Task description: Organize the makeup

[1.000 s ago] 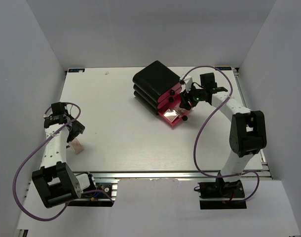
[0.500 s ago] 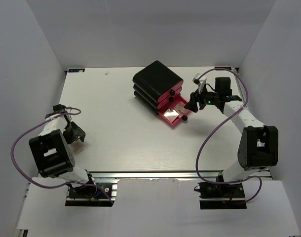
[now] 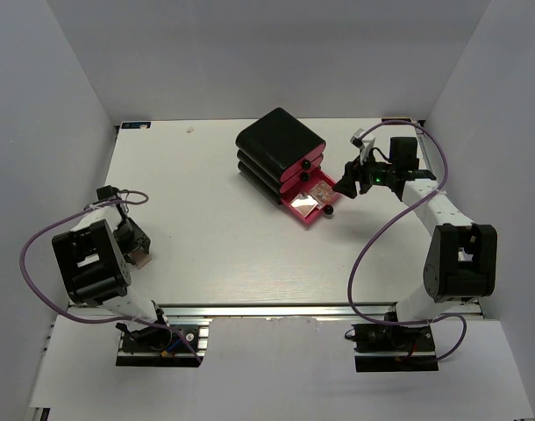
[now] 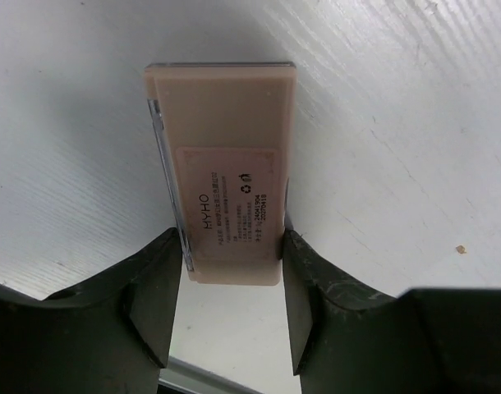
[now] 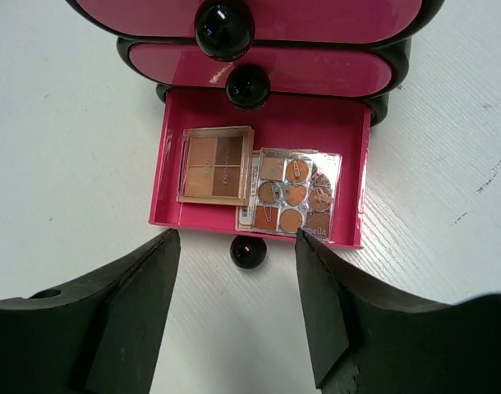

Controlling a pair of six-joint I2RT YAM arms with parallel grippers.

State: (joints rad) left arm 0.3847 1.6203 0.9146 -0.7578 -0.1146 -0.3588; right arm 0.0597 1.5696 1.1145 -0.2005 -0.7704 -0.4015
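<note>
Makeup palette [image 4: 226, 176], beige, label side up, is at the left side of the table [image 3: 215, 254]. The left claw [image 4: 232, 250] is clamped on its near end, one finger against each long side. Its long axis runs straight away from the claw. Further right, the black drawer box [image 3: 276, 140] has its bottom drawer [image 5: 263, 111] open, holding a four-pan brown palette [image 5: 216, 166] left of a round-pan palette [image 5: 290, 193]. The right claw [image 5: 236, 242] hovers before this drawer, fingers apart.

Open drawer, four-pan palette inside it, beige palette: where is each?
open drawer [image 5: 304, 123]: right wrist view, bare pink floor.
four-pan palette [image 5: 216, 165]: right wrist view, its centre.
beige palette [image 4: 222, 107]: left wrist view, plain back above label.
</note>
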